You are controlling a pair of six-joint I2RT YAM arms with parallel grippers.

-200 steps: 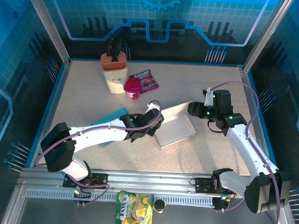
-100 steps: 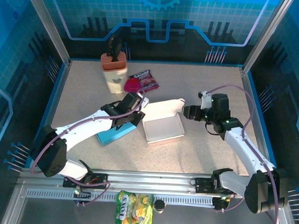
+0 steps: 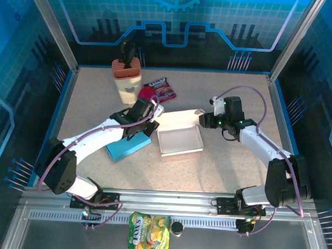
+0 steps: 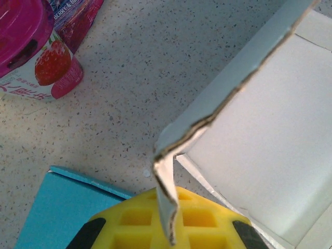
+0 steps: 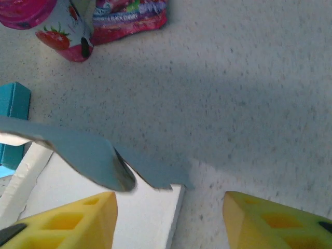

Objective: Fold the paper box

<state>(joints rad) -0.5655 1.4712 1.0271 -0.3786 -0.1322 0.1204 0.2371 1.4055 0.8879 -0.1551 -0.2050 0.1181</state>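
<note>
The white paper box (image 3: pixel 179 138) lies open at the table's middle, its walls partly raised. My left gripper (image 3: pixel 151 119) is at the box's far left corner, shut on a corner flap (image 4: pixel 167 197) that runs edge-on between the yellow fingers (image 4: pixel 207 223). A raised side wall (image 4: pixel 233 88) slants away from that corner. My right gripper (image 3: pixel 202 120) is at the far right corner, open. Its yellow fingers (image 5: pixel 67 220) stand well apart, with the box's right edge (image 5: pixel 176 218) and a bent grey flap (image 5: pixel 88 150) between and ahead of them.
A teal flat box (image 3: pixel 126 147) lies just left of the paper box, under the left arm. A pink yogurt cup (image 3: pixel 147 94), a snack packet (image 3: pixel 163 89) and a beige holder with an orange top (image 3: pixel 126 78) stand at the back left. A yellow snack bag (image 3: pixel 149 232) lies off the table's front.
The left gripper has pulled the box left and toward the back of the table, holding its flap. The right gripper has followed leftward to the box's far right corner.
</note>
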